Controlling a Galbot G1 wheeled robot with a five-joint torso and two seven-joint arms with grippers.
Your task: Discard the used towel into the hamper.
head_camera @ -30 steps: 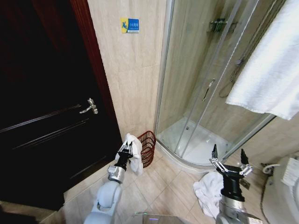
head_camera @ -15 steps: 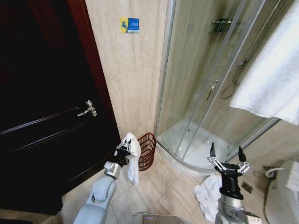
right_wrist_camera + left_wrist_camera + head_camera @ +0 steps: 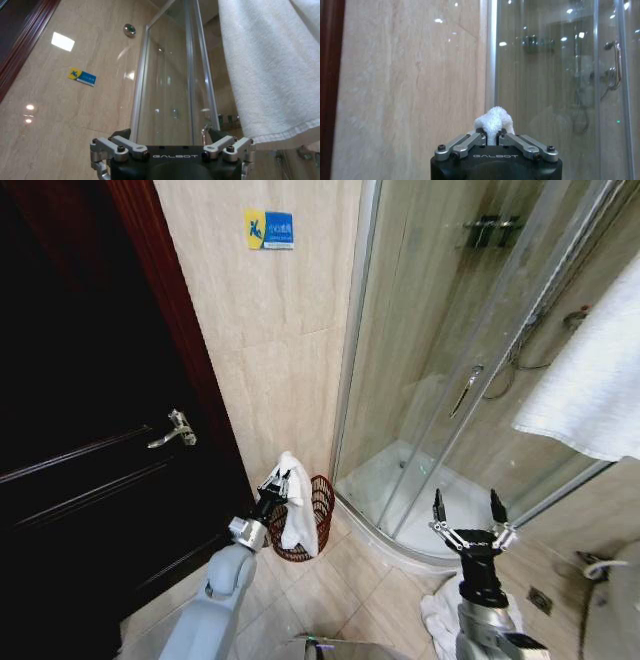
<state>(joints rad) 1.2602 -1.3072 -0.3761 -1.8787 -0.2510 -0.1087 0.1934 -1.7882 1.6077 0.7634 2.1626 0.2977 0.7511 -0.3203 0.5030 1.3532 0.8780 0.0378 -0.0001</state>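
Observation:
The used towel (image 3: pixel 296 518), white and crumpled, hangs from my left gripper (image 3: pixel 279 484), which is shut on its top end. It dangles over the rim of the hamper (image 3: pixel 322 498), a small dark red wire basket on the floor in the corner between the tiled wall and the shower cabin. In the left wrist view a white tuft of the towel (image 3: pixel 494 119) sticks up between the closed fingers of the left gripper (image 3: pixel 491 133). My right gripper (image 3: pixel 466 514) is raised near the shower door, open and holding nothing; the right wrist view shows the right gripper (image 3: pixel 172 147) with its fingers spread.
A dark wooden door (image 3: pixel 90 440) with a metal handle stands left of the hamper. The curved glass shower cabin (image 3: pixel 440 380) is on the right. Another white towel (image 3: pixel 438 616) lies on the floor tiles by my right arm, and a large one (image 3: pixel 592 385) hangs at the upper right.
The head camera has shifted. My left gripper has carried the towel from beside the hamper to over its rim. The right gripper stays open.

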